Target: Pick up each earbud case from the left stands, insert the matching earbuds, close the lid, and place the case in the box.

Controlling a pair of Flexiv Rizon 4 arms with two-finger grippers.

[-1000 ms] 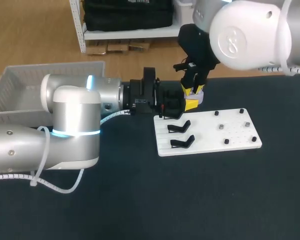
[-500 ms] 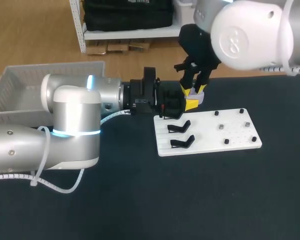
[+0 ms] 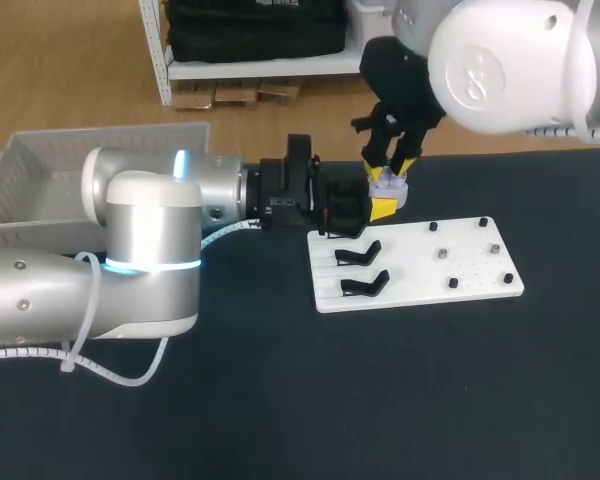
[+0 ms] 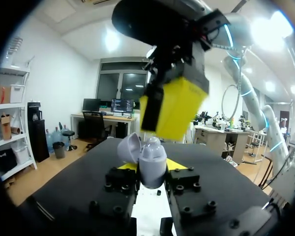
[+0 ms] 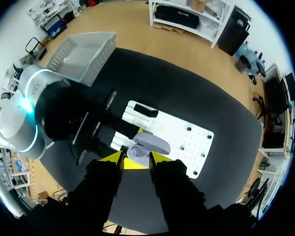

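The left gripper (image 4: 152,178) is clamping the open, rounded grey plastic earbud case (image 4: 153,158) upright for loading, with the right gripper (image 3: 388,172), its fingers part open, hovering just above it.

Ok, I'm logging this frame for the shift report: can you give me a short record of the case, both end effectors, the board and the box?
case: grey, lid open, held off the table by the board's far left corner
left end effector: shut on the case
right end effector: open, just above the case
board: white, flat on the table
stands: two black ones showing, both bare
box: pale basket, far left
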